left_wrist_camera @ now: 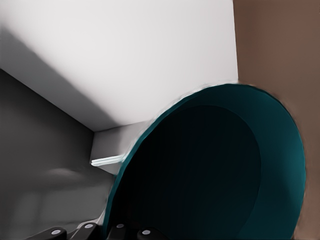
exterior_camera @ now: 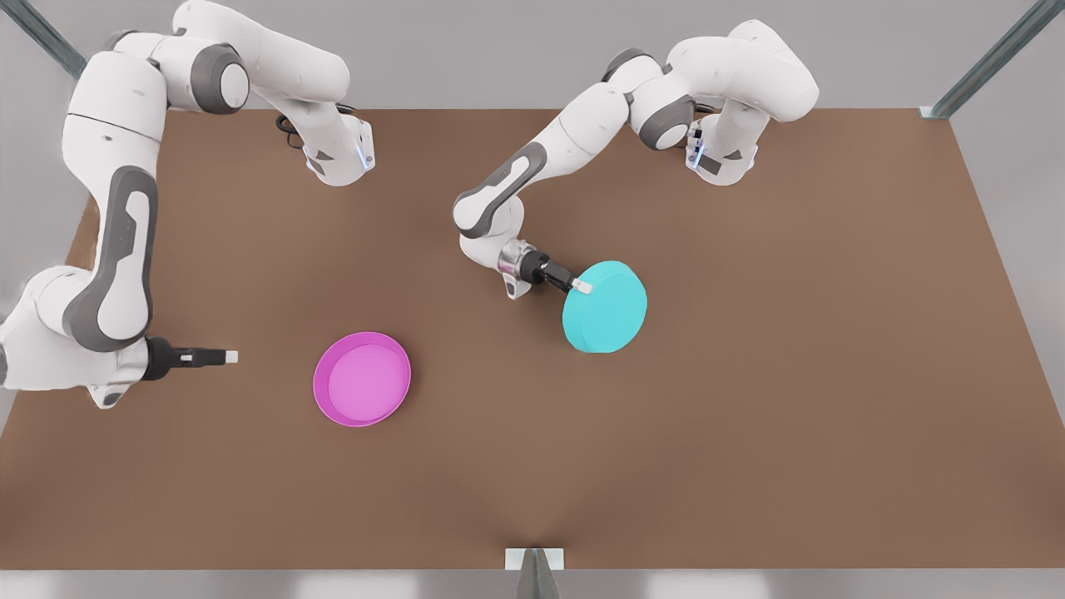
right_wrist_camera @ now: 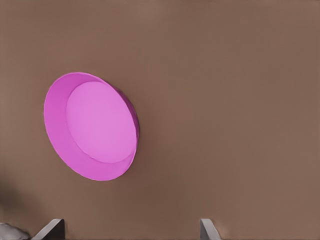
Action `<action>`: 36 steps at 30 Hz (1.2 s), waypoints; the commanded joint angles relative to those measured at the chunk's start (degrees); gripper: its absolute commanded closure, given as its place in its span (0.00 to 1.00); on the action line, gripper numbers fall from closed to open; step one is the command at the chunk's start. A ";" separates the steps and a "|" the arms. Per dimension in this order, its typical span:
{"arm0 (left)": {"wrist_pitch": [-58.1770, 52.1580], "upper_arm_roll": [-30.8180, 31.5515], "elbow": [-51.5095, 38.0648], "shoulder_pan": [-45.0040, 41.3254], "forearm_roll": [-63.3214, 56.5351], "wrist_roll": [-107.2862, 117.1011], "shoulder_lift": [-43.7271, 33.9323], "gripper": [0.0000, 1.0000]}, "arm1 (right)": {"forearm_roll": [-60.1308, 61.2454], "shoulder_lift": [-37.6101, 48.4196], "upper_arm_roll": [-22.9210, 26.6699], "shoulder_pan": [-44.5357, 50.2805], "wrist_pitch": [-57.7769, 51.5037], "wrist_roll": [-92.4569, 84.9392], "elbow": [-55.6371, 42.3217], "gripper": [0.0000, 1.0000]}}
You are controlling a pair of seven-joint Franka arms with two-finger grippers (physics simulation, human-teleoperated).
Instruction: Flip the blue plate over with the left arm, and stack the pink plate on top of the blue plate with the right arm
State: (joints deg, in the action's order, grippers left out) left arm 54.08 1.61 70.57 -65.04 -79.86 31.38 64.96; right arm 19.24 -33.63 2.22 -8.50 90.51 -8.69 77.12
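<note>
The blue plate (exterior_camera: 606,308) is lifted off the table and tilted, its plain underside facing up in the front view. My left gripper (exterior_camera: 581,286) is shut on its rim at the side toward the front view's left. In the left wrist view the plate's dark hollow inside (left_wrist_camera: 215,175) looms close. The pink plate (exterior_camera: 362,378) lies rim up on the table, left of centre in the front view. My right gripper (exterior_camera: 229,357) hovers to that plate's left, open and holding nothing. The right wrist view has the pink plate (right_wrist_camera: 92,125) ahead of the spread fingertips (right_wrist_camera: 50,229).
The brown table (exterior_camera: 749,433) has metal frame posts at its back corners and a small bracket (exterior_camera: 534,559) at the middle of its front edge. Both arm bases stand along the back edge. Open tabletop lies to the front view's right of the blue plate.
</note>
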 commanded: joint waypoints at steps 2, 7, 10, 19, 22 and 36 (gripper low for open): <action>0.24 -0.03 -0.09 0.00 3.04 0.53 0.00 0.79 | 0.01 -4.24 -0.11 0.41 4.41 0.96 0.23 0.00; 0.15 -0.03 -2.11 -0.09 3.04 0.70 1.93 0.79 | -0.16 -7.41 -0.20 4.28 10.91 -2.82 0.67 0.00; 0.15 -0.03 -2.46 -0.09 3.04 0.70 1.93 0.28 | -0.08 -9.43 -1.43 4.54 16.28 -12.76 2.34 0.00; 0.24 0.15 -2.55 -1.59 3.22 0.70 2.02 0.00 | -0.16 -12.77 -1.52 4.54 17.07 -13.99 2.25 0.00; 0.94 0.23 -4.13 -2.03 3.22 0.61 2.02 0.00 | -0.16 -13.21 -1.52 4.90 20.06 -13.55 2.51 0.00; 2.26 0.23 -14.06 -5.80 3.22 0.44 6.76 0.00 | 0.80 -12.77 -2.66 7.71 23.57 -16.27 8.67 0.00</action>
State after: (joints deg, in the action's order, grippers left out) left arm 56.39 1.85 56.52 -70.84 -76.66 31.82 71.72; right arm 20.04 -46.41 -0.44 -0.79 114.08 -24.96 85.78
